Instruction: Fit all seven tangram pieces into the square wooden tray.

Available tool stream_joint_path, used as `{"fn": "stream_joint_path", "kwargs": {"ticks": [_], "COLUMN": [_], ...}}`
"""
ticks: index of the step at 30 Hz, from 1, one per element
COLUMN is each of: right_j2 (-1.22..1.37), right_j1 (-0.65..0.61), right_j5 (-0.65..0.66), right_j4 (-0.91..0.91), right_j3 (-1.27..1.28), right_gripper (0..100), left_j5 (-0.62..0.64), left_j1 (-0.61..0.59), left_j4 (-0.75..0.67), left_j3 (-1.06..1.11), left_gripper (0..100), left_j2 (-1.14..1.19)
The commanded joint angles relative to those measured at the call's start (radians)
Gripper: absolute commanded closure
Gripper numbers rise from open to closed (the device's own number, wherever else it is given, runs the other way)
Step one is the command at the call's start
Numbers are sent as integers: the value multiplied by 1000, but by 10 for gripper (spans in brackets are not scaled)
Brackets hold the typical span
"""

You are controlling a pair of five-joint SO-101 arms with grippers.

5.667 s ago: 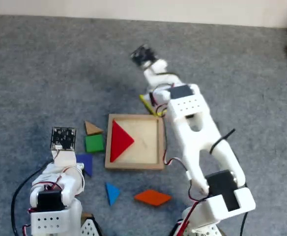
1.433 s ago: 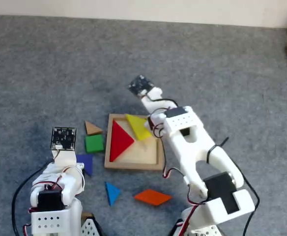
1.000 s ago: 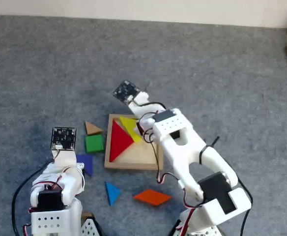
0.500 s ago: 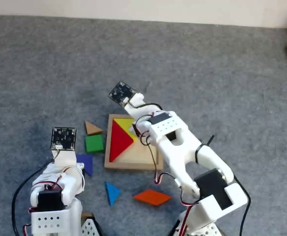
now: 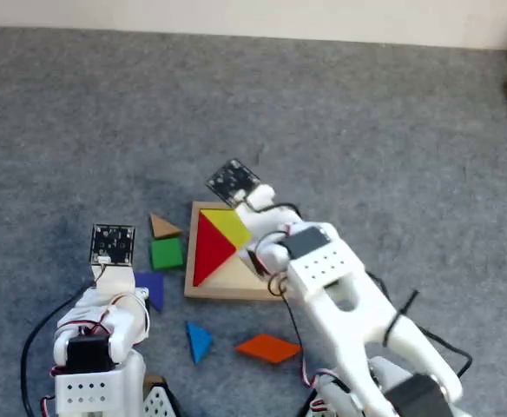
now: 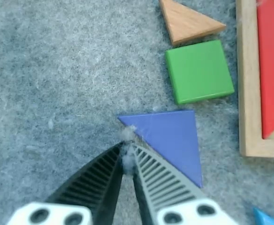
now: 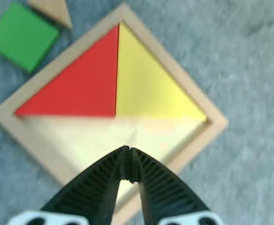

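tray: the square wooden tray (image 5: 189, 261) sits mid-desk, nearer the near edge. The red triangle (image 7: 78, 84) and yellow triangle (image 7: 148, 89) lie flat inside it, meeting along one edge. The other half of the floor is bare.
loose pieces: the tan triangle (image 5: 162, 227), green square (image 5: 167, 253) and dark blue triangle (image 6: 172, 136) lie just outside the tray rim on the left arm's side. The small blue triangle (image 5: 198, 340) and orange parallelogram (image 5: 269, 348) lie between the tray and the near edge.
right pincer (image 7: 127, 166): jaws closed, holding nothing, above the bare tray floor.
left pincer (image 6: 126, 157): jaws closed, empty, tips at the dark blue triangle's corner. Cannot tell whether they touch it.
handling: the pieces look thin, stiff and light, probably with slick painted faces. They lie flat on felt, so there is little edge to bite; best pinch across the side faces near the middle, not at a corner.
view gap: the right wrist view gives the red/yellow seam and the bare half, which the arm covers in the high view. The high view gives the orange piece and the overall layout.
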Motion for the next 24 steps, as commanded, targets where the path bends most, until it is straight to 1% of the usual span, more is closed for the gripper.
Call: {"fn": "stream_joint_path", "kwargs": {"ticks": [1,3,7,9,12,17,21,24], "right_j2": [-99,-108,-119,-120,-120,-119,-120,-120], "right_j1": [-13,-28,-94,-139,-205,-340,-455,-481], "right_j5": [-14,-15,-15,-15,-18,-163,-218,-244], "right_j4": [134,225,384,440,481,487,479,426], "right_j3": [1,1,1,1,1,7,74,131], "right_gripper": [973,931,789,750,742,740,740,740], "left_j5": [-2,-2,-2,-2,-2,-2,-2,-2], "left_j1": [-10,-10,-10,-10,-10,-10,-10,-10], "left_j4": [5,5,5,5,5,5,5,5], "left_j3": [21,21,21,21,21,21,21,21], "left_gripper": [995,995,995,995,995,995,995,995], "left_j2": [-5,-5,-5,-5,-5,-5,-5,-5]}}
